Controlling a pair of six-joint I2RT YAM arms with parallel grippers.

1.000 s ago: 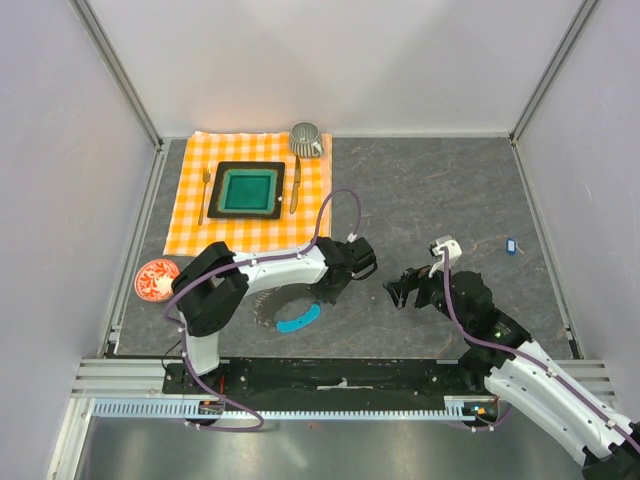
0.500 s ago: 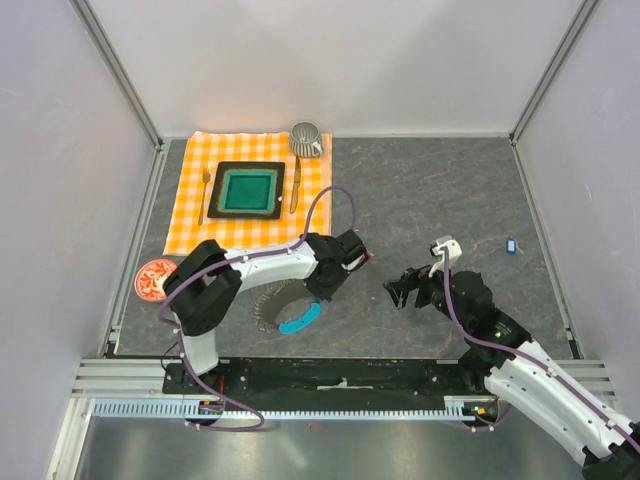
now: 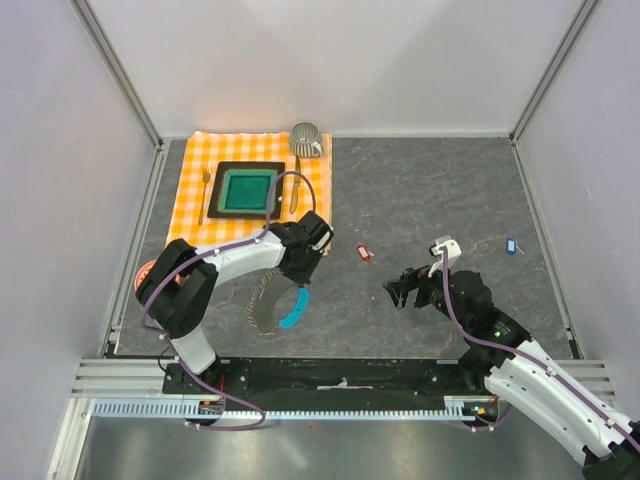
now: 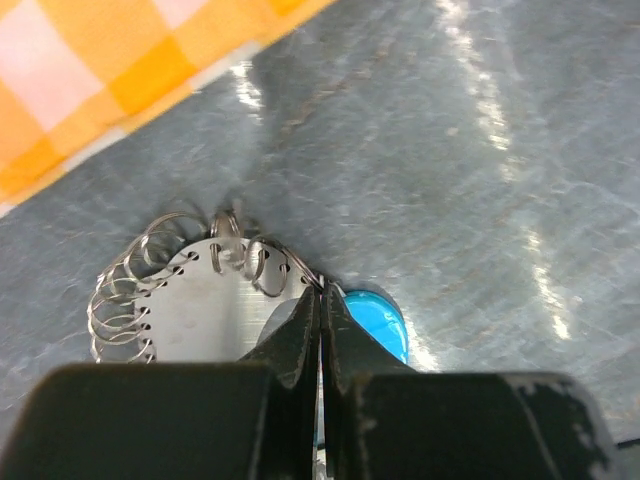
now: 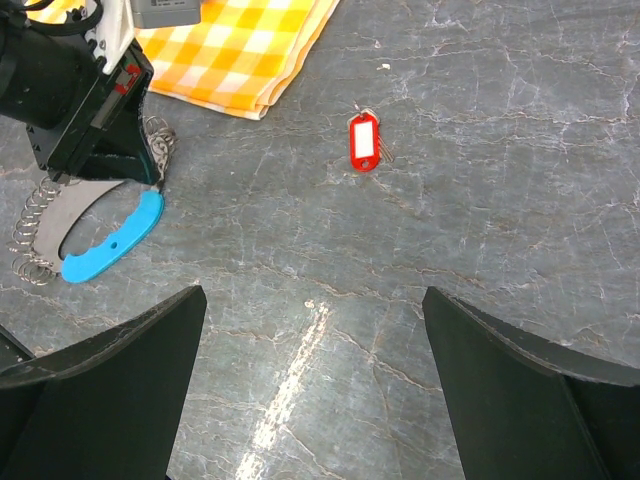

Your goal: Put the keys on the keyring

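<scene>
Hovering low over the grey worktop (image 3: pixel 430 190), the right tool (image 3: pixel 398 288) has its jaws spread wide with nothing between them. The red key (image 5: pixel 365 141) lies flat on the worktop ahead of it, apart from everything else. The blue key (image 3: pixel 510 244) lies well off to the right, near the side wall.

The left tool (image 4: pixel 321 295) has its jaws pressed together. Its tips sit right where the keyring (image 4: pixel 190 300) meets its light-blue strip (image 4: pixel 375 318). I cannot tell whether a strand of wire is nipped between them or the tips only rest against it. The keyring lies on the worktop just beside the edge of the checked cloth (image 3: pixel 250 195). Neither key is on the ring yet.

Risks, as I judge them:
- The red key is small and lies flat. Wide jaws coming down could skid it along the stone instead of lifting it, or catch only the tag so the key swings.
- The ring is a stiff plate. If the left hold is weak, the plate may slip free or tilt, leaving no steady end for threading.
- Dragging the ring could snag its loops on the cloth edge.
- Both arms would work close together at the centre, so a careless approach risks a knock.
</scene>
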